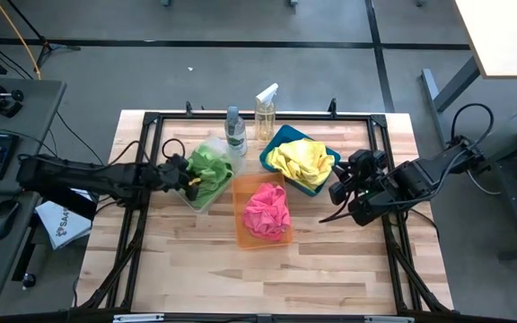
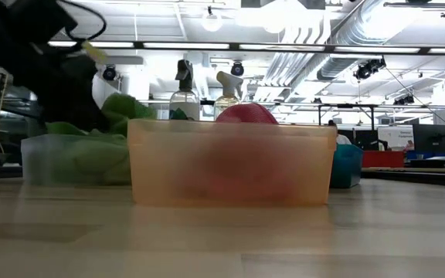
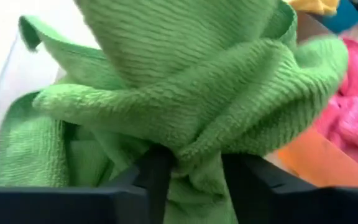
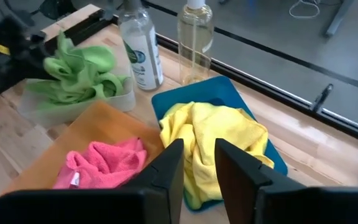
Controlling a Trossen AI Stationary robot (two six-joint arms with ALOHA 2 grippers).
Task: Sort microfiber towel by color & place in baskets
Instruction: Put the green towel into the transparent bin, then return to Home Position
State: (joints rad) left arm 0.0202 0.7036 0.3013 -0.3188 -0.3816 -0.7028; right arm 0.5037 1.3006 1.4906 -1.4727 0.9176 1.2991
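Green towel (image 3: 185, 99) is clamped by left gripper (image 1: 189, 182) over clear basket (image 1: 197, 199). Right gripper (image 1: 341, 191) is parked right of blue basket (image 1: 276, 142), fingers parted, nothing held.

Lighting even, bright, from ceiling strip lamps (image 2: 207, 45) seen in low view. Soft short shadows on bench (image 1: 196, 260) in high view. Low view: orange basket (image 2: 230, 162) close and blurred. Left wrist view: green towel (image 3: 185, 93) fills frame, edges soft. Strong glare in low view.
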